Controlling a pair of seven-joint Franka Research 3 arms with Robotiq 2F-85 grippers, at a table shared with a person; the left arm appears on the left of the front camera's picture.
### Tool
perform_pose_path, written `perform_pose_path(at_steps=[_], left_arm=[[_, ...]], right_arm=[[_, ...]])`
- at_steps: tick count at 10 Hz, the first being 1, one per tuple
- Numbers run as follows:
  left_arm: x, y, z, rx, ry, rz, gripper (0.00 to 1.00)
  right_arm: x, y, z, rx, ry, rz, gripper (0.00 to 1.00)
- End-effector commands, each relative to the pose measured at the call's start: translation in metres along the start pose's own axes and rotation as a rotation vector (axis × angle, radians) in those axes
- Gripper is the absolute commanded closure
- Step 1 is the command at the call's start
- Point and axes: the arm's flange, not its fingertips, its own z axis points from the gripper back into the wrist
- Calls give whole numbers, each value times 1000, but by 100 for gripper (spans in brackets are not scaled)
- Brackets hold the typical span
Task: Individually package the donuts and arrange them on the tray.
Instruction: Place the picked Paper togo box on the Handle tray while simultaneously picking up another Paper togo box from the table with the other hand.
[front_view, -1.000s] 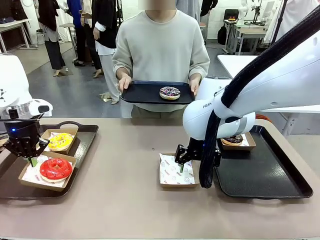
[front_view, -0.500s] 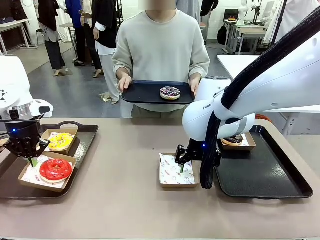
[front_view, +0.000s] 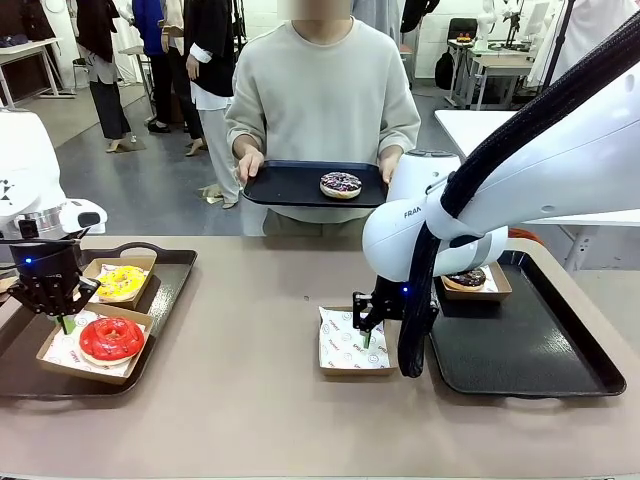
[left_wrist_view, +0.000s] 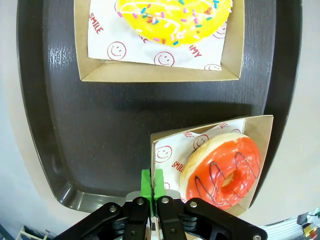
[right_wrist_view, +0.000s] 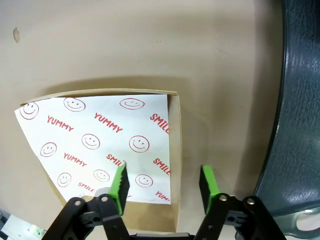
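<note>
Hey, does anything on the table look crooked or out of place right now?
Mostly tidy. The red donut's box sits turned at an angle on the left tray, unlike the squarely placed yellow donut's box. In the empty box, the paper liner lies skewed, leaving bare cardboard along one side. Nothing spilled or damaged.

Centre of the table (front_view: 240, 370) lies bare between the left tray (front_view: 170, 275) and the empty lined box (front_view: 352, 345); passage there is unobstructed. The right arm (front_view: 470, 215) overhangs that box, its gripper (right_wrist_view: 162, 182) straddling the box's right wall, one finger over the paper, one over bare table just beside the right tray (front_view: 530, 350). Left tray is crowded by two boxed donuts; a bare strip runs between them. The person's tray (front_view: 300, 185) stands beyond the far edge
</note>
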Motion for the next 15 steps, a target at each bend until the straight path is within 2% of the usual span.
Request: perform_pose_path(at_steps=[1,2,3,4,5,6,7,9,10,11,15], left_arm=[[-2,0,1,7,-11,-15,100],[-2,0,1,7,-9,-14,100],[-3,0,1,2,-9,-16,49],[-3,0,1,1,-6,-17,48],[-3,0,1,3,-3,-20,0],[-3,0,1,6,-1,-20,43],[-3,0,1,8,-1,-20,0],[-2,0,2,9,3,-19,0],[-2,0,2,8,5,-19,4],[-2,0,3,7,7,-17,0],[-2,2,8,-13,14,-21,0]], right_arm=[[2,3,1,-23,-2,-15,64],[2,3,1,-21,-1,-16,100],[1,3,1,-18,1,-14,100],[2,3,1,-17,3,-15,100],[2,3,1,-15,2,-15,100],[2,3,1,-14,2,-16,100],[2,2,1,-11,2,-19,100],[3,1,1,-9,3,-24,100],[3,1,1,-9,3,-23,100],[4,0,1,-10,4,-23,100],[4,0,6,-7,0,-26,100]])
